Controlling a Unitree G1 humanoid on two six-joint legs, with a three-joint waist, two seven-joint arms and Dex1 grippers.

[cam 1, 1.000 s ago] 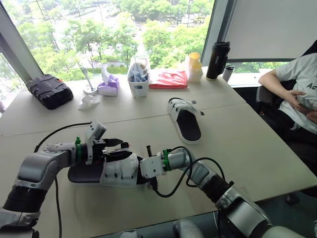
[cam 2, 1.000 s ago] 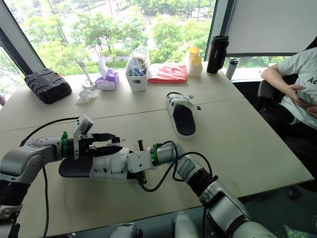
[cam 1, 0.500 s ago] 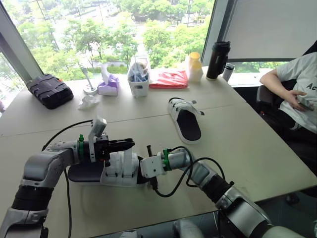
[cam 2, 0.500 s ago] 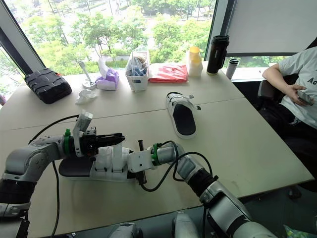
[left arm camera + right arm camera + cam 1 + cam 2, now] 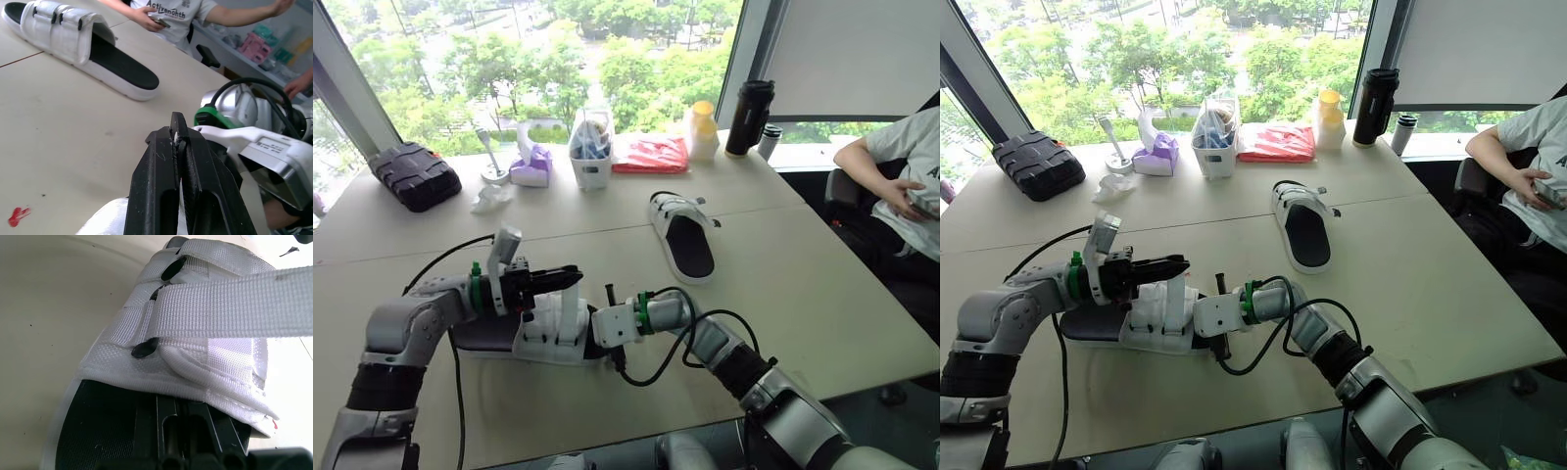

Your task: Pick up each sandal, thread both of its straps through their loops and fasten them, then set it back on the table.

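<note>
Found the near sandal (image 5: 544,335) lying flat on the table (image 5: 803,294), close to the front edge and toward the front left corner, black sole down and white upper on top. Saw the left gripper (image 5: 573,275) just above that upper, pressed together on the tip of a white strap (image 5: 570,309) drawn upright from the sandal. Made out a thin sliver of white pinched between the black fingers (image 5: 159,171) in the left wrist view. Noted the strap passing through the black loops (image 5: 145,349) on the side of the upper.

Met the right gripper (image 5: 177,411) at the sandal's open end, on the side toward the right edge of the table, tucked under the rim of the upper over the black footbed; it was shut. Saw a black cable (image 5: 677,345) looping off that arm onto the table beside the sandal.

Found the second sandal (image 5: 683,237) well apart, near the middle of the table. Counted along the far edge a black case (image 5: 414,176) at the far left corner, a purple tissue pack (image 5: 529,166), a white basket (image 5: 591,162), a red packet (image 5: 650,154), a yellow-capped bottle (image 5: 703,132) and a black flask (image 5: 748,117). Noted a person (image 5: 901,186) seated off the right edge.
</note>
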